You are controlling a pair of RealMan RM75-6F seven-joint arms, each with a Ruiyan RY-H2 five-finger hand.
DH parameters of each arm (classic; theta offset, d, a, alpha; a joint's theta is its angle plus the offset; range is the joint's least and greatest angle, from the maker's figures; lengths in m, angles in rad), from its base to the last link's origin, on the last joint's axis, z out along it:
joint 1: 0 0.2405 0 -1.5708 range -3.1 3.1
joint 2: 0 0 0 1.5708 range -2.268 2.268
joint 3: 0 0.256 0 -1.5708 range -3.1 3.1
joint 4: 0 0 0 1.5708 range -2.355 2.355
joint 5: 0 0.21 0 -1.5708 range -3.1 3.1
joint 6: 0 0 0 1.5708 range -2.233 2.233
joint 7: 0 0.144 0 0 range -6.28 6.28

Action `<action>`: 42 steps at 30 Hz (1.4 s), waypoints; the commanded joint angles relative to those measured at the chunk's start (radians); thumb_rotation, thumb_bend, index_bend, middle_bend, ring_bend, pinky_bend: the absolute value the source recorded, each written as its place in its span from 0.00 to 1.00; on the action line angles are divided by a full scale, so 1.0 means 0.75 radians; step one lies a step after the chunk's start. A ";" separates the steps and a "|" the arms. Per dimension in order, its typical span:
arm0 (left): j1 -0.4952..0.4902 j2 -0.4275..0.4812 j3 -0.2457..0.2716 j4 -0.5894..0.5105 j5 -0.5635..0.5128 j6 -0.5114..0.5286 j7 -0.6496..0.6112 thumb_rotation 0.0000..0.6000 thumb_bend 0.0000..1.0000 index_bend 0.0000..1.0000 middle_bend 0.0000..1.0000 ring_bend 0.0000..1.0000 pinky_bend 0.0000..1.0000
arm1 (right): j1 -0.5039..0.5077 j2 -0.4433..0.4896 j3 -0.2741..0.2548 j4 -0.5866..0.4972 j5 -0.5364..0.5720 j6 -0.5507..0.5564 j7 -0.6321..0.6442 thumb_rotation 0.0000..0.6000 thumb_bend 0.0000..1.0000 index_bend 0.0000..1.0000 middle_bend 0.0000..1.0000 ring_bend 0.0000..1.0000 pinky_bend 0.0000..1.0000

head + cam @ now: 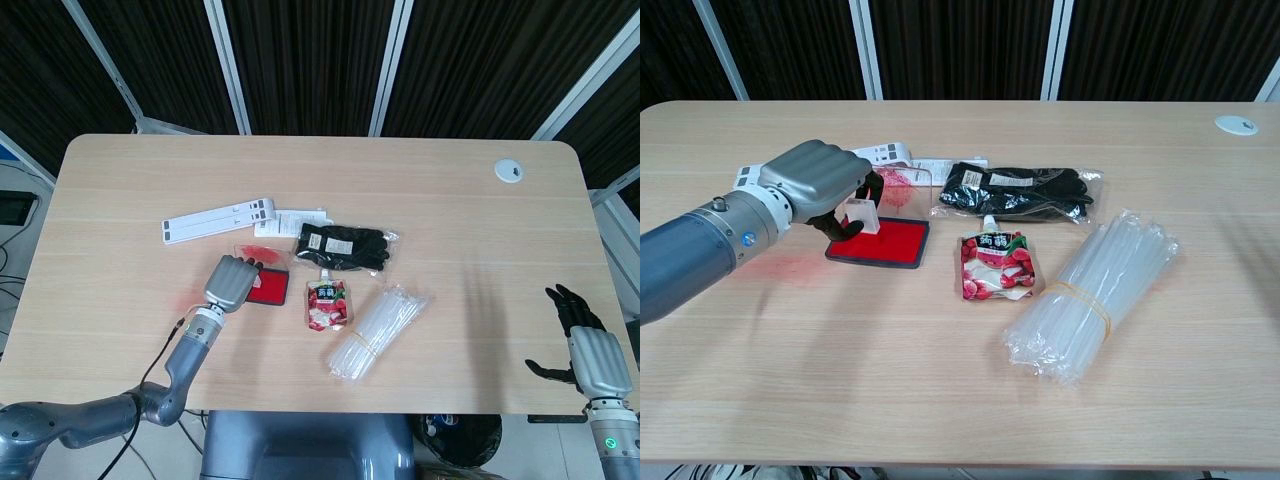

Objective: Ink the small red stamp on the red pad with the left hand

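One pale wood-grain table [420, 180] with rounded corners carries all items; a white round cable grommet [509, 171] sits near its far right corner. Behind the table, dark corrugated panels are divided by slanting white frame bars [225, 62].

Left hand [818, 181] is curled around the small clear-bodied stamp [862, 214], grasping it, with the stamp's base resting on the left end of the flat red ink pad in its black tray [884, 242]. A faint red glow shows on the tabletop beside the left wrist.

Right hand [588, 349] hangs off the table's near right edge, fingers spread, holding nothing.

Just right of the pad lies a red-and-white lychee drink pouch [996, 266]. Beyond it lies a pair of black gloves in clear wrapping [1020, 192]. A bundle of clear plastic straws bound with a rubber band [1093, 290] lies diagonally to the right. A white flat bar-shaped stand [220, 220] and white printed paper slips [300, 219] lie behind the pad.
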 commanded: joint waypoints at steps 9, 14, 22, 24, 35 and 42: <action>-0.002 0.010 -0.006 -0.026 0.001 0.007 0.009 1.00 0.53 0.74 0.75 0.57 0.66 | 0.000 -0.001 -0.001 0.001 0.001 0.000 0.002 1.00 0.19 0.00 0.00 0.00 0.19; -0.003 0.002 -0.007 -0.021 0.003 0.011 0.012 1.00 0.53 0.74 0.75 0.57 0.66 | 0.000 0.000 0.000 0.001 0.004 -0.002 0.006 1.00 0.19 0.00 0.00 0.00 0.18; -0.006 -0.005 -0.002 -0.010 -0.001 0.006 0.032 1.00 0.53 0.74 0.75 0.57 0.66 | 0.000 0.001 -0.001 0.000 0.006 -0.006 0.010 1.00 0.19 0.00 0.00 0.00 0.19; -0.005 -0.009 0.003 -0.003 -0.004 0.003 0.042 1.00 0.53 0.74 0.75 0.57 0.66 | 0.000 0.002 -0.001 0.000 0.007 -0.007 0.012 1.00 0.19 0.00 0.00 0.00 0.18; 0.012 -0.035 0.036 0.032 -0.014 -0.017 0.057 1.00 0.53 0.74 0.75 0.58 0.66 | 0.000 0.003 -0.002 0.000 0.007 -0.010 0.015 1.00 0.19 0.00 0.00 0.00 0.18; 0.014 -0.043 0.043 0.040 -0.004 -0.018 0.057 1.00 0.53 0.74 0.75 0.58 0.66 | -0.001 0.004 -0.002 0.000 0.004 -0.007 0.018 1.00 0.19 0.00 0.00 0.00 0.18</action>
